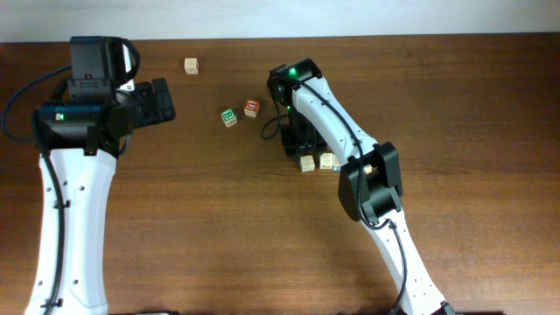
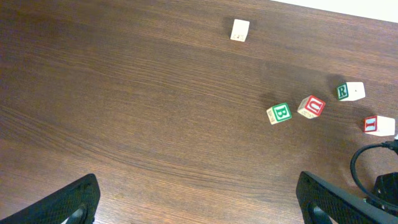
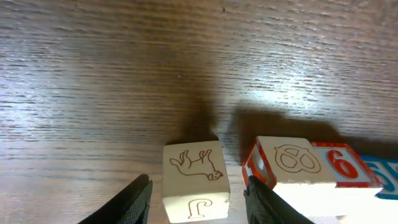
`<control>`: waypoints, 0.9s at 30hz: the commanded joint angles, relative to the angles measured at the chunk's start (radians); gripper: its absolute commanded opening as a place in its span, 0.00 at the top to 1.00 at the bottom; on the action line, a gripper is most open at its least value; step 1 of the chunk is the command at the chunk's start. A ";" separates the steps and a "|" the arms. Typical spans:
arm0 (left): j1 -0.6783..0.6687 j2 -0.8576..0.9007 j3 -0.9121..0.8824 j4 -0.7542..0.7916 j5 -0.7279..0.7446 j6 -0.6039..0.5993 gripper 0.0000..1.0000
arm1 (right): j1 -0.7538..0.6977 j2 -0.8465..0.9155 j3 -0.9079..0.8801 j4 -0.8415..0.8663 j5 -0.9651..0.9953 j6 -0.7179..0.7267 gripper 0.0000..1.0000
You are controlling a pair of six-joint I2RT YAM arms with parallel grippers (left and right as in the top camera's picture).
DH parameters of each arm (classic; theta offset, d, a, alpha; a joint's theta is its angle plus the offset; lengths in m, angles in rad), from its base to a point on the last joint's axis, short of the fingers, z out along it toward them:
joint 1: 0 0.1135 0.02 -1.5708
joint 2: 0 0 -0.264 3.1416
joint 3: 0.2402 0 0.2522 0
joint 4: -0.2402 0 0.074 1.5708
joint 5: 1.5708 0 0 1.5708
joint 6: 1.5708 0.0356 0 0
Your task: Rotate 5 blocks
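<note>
Closest in, at the bottom centre of the right wrist view: right gripper [image 3: 198, 202], half-spread, 1 dark finger on either side of the J block [image 3: 194, 177], a thin gap to each, nothing gripped. On that cube's top face an engraved animal, on its near face a brown J; flat on the wooden table [image 3: 93, 74]. Just right of it, across a narrow strip of wood, the pretzel block [image 3: 291, 163], red-edged on its left face. Hard against its right side a red-framed 6 and a sliver of blue; same cube or another, cannot tell. Overhead, that pair at frame centre, tucked under the white right arm.

Further left, mid-frame overhead: green B block [image 1: 229, 117] and red U block [image 1: 252, 108], near each other, not touching, both askew. At the right edge of the left wrist view, green R block [image 2: 350, 91] and red-lettered block [image 2: 378, 125], close together. At the bottom of that view, left gripper [image 2: 198, 199], spread wide, empty, well clear of every cube. Farthest, upper left of centre overhead, the plain-faced block [image 1: 191, 66], alone near the table's far edge.
</note>
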 commanded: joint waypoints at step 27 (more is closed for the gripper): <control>0.005 0.007 0.017 -0.001 -0.010 -0.013 0.01 | -0.057 -0.699 0.122 -0.004 -0.049 -0.134 0.84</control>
